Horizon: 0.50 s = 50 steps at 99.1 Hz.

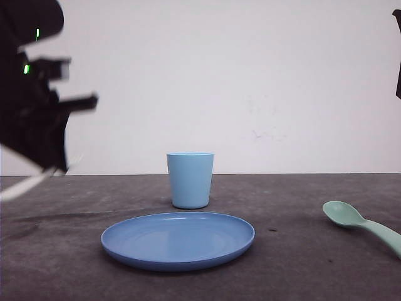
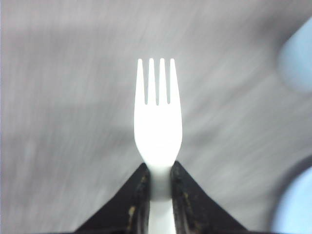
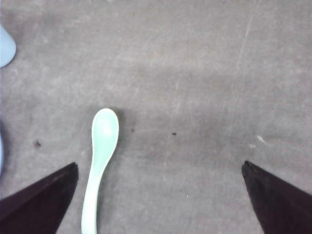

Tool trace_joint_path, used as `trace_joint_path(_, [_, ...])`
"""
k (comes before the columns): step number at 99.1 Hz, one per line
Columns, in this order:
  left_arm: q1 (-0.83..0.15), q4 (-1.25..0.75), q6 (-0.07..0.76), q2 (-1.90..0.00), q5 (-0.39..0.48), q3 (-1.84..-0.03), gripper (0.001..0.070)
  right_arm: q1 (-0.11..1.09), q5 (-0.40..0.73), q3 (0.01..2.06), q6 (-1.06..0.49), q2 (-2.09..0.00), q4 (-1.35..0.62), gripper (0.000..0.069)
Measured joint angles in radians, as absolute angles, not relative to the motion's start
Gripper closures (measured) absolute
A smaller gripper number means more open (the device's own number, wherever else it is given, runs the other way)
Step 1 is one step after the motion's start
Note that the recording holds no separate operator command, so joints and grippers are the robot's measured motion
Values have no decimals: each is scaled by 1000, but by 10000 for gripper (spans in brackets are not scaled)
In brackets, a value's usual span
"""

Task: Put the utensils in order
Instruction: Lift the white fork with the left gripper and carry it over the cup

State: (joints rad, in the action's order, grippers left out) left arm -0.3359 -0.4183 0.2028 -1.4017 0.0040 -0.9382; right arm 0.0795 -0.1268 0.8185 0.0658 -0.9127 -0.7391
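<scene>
Front view has the left arm (image 1: pixel 31 94) up in the air over the left edge of the surface (image 1: pixel 301 263), pretty blurry, with something pale sticking out below it. Left wrist cam makes it clear: the left claw (image 2: pixel 160 183) is pinched tight on the handle of the white fork (image 2: pixel 158 122), four tines pointing away from the fingers, fork lifted off the grey surface.

Right claw (image 3: pixel 158 195) sits spread wide above the surface with nothing between its fingers (image 3: pixel 39 197). The mint-green spoon (image 3: pixel 100 165) lies flat just beside one fingertip, not touching it, bowl pointing away from the claw. In the front view the spoon (image 1: pixel 360 222) is at the right edge of the surface.

Light blue cup (image 1: pixel 190 180) stands upright mid-surface, right behind the round blue plate (image 1: pixel 178 239).
</scene>
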Motion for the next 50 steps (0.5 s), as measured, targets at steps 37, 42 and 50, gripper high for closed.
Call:
trace_joint_path(37, [-413,-91,226,-1372,238,-1037,668,80,-127,818,65,-913,-748,12])
trace_joint_path(42, [-429,-14,226,-1372,239,-1037,668,80,-127,818,66,-913,-748,12])
trace_joint_path(50, [-452,109,225,-1374,240,-1037,668,80,-127,818,66,-913,-749,12])
